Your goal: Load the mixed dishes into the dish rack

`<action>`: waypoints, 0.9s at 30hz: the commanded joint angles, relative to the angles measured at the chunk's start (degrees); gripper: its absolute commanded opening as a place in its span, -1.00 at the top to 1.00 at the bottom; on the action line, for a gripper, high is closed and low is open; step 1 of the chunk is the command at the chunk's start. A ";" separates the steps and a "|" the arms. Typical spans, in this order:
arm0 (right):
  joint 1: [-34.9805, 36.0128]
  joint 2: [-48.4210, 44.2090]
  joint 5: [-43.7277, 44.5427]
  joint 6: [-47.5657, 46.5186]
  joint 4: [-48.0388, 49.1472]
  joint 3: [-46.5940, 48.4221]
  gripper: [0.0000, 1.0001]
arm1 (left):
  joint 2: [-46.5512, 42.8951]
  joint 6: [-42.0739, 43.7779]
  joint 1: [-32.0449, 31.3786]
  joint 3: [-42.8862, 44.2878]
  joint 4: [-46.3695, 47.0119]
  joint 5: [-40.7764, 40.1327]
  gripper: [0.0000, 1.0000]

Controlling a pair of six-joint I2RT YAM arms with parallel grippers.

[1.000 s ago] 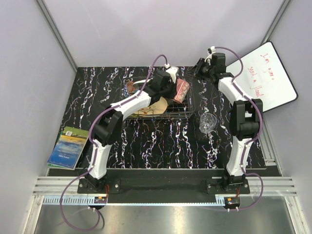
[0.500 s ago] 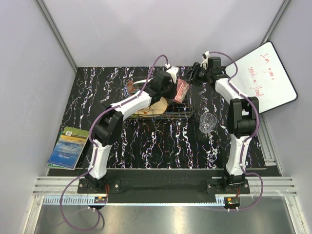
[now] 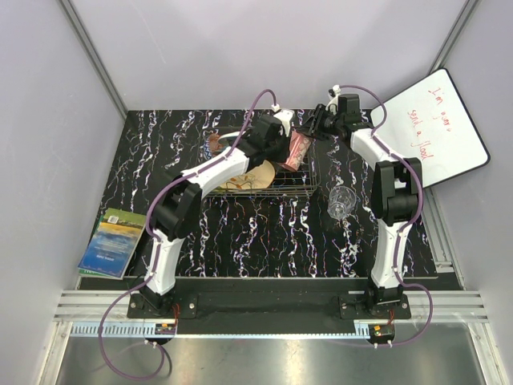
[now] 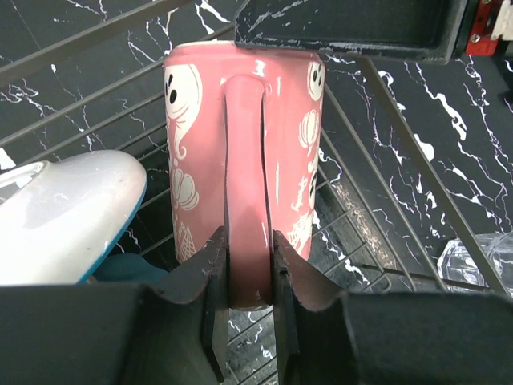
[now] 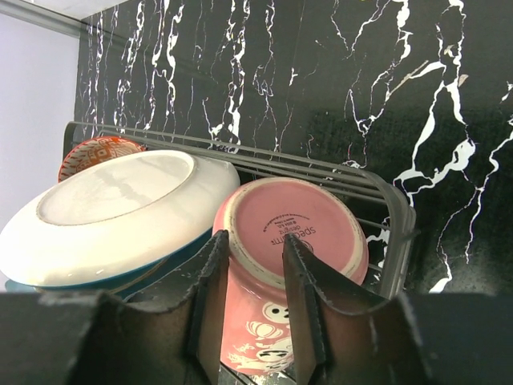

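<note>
Seating pink ceramic mug [image 4: 240,144] in dark wire dish rack [image 5: 304,170], left gripper [image 4: 246,245] jaws clamping its handle, right gripper [image 5: 255,249] jaws narrowly parted, empty; next likely calls for release.

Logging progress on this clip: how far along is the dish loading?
Done: a plate and red bowl sit in the rack. In hand: the left gripper pinches the mug by its handle inside the rack, the right gripper open at its base. Left: the glass, on the table outside.
</note>
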 commanded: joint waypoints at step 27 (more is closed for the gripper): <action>4.06 -7.45 -2.06 -1.38 -2.12 0.54 -0.04 | 4.85 -3.37 -2.63 7.71 -1.37 4.28 1.00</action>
